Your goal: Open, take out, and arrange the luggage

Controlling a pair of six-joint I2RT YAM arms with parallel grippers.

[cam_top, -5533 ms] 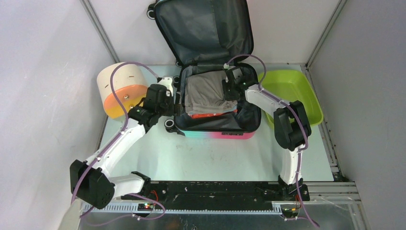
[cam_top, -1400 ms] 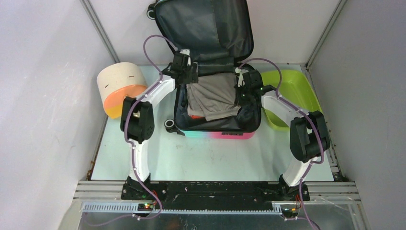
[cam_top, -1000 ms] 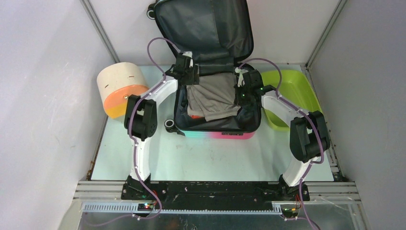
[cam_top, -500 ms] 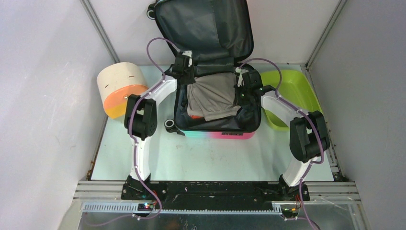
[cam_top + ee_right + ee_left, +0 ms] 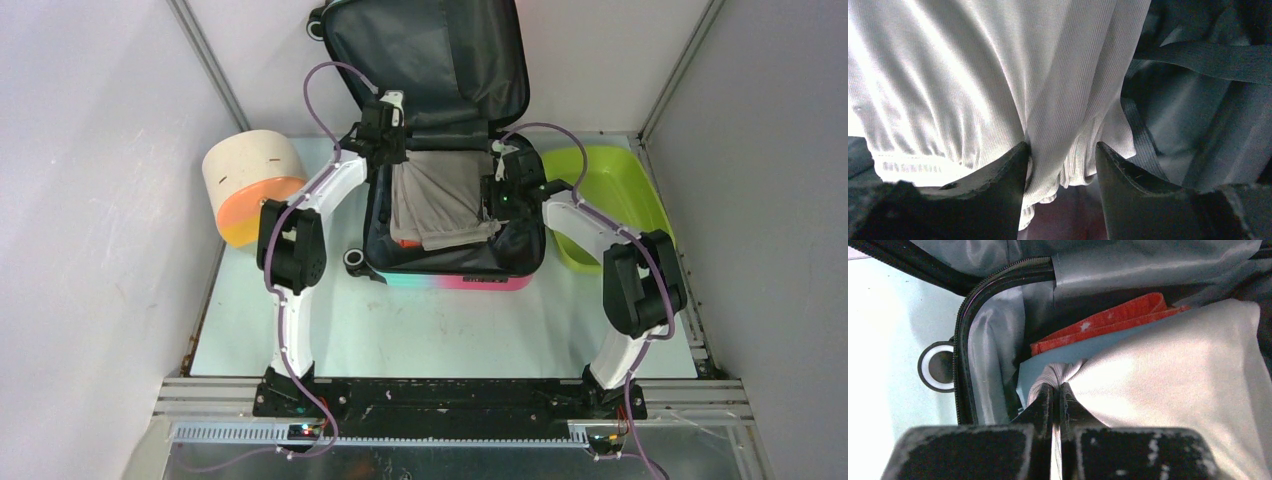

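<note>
The luggage [image 5: 455, 280] lies open at the back of the table, its pink-to-teal shell toward me and its dark-lined lid [image 5: 425, 55] leaning on the wall. A grey garment [image 5: 440, 200] lies on top of the folded clothes inside. My left gripper [image 5: 392, 150] is shut on the garment's far left corner [image 5: 1058, 374], bunching the cloth. My right gripper [image 5: 490, 195] stands open at the garment's right edge, folds of ribbed grey cloth [image 5: 1063, 150] hanging between its fingers [image 5: 1013, 170]. Under the garment show a light blue piece [image 5: 1058, 357] and an orange starred one [image 5: 1108, 317].
A cream-and-orange cylinder [image 5: 250, 185] lies on its side left of the suitcase. A lime-green tub [image 5: 610, 195] sits right of it, against the right arm. A black wheel [image 5: 937, 366] of the suitcase shows beside the zip edge. Walls close in on three sides.
My left gripper closed on the garment's corner and pulled it a little up and back. My right gripper opened, letting go of the garment's right edge.
</note>
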